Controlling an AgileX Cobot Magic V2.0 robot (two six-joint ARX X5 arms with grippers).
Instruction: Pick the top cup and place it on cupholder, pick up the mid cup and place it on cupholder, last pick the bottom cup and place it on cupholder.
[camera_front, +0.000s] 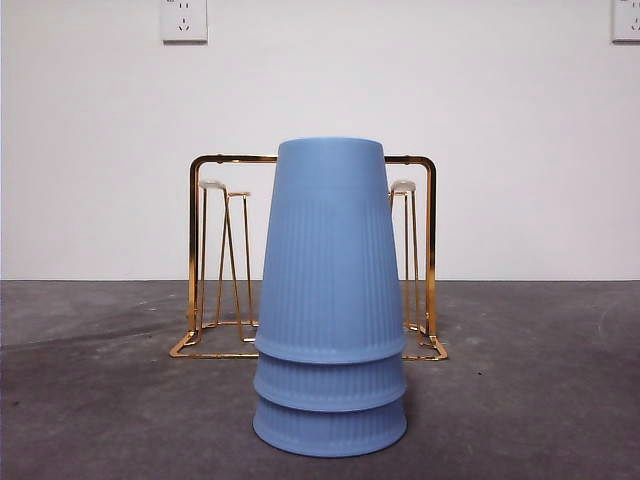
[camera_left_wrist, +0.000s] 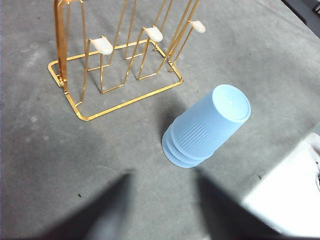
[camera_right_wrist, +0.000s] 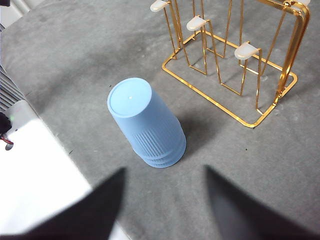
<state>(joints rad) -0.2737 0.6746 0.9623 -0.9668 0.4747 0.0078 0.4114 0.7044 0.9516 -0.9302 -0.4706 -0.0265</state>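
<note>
Three light blue ribbed cups (camera_front: 330, 300) stand upside down, nested in one stack on the grey table, close to the front camera. The same stack of cups (camera_left_wrist: 205, 127) shows in the left wrist view, and the stack of cups (camera_right_wrist: 146, 122) in the right wrist view. Behind the stack stands the gold wire cupholder (camera_front: 205, 260) with white-tipped pegs, all bare; the cupholder (camera_left_wrist: 115, 55) and cupholder (camera_right_wrist: 235, 55) also show from the wrists. My left gripper (camera_left_wrist: 162, 210) and right gripper (camera_right_wrist: 165, 205) hover open above the table, apart from the cups, holding nothing.
A white wall with two power sockets (camera_front: 184, 20) closes the back. A white board (camera_right_wrist: 35, 175) lies at the table's edge beside the right arm, and a similar white surface (camera_left_wrist: 290, 200) beside the left arm.
</note>
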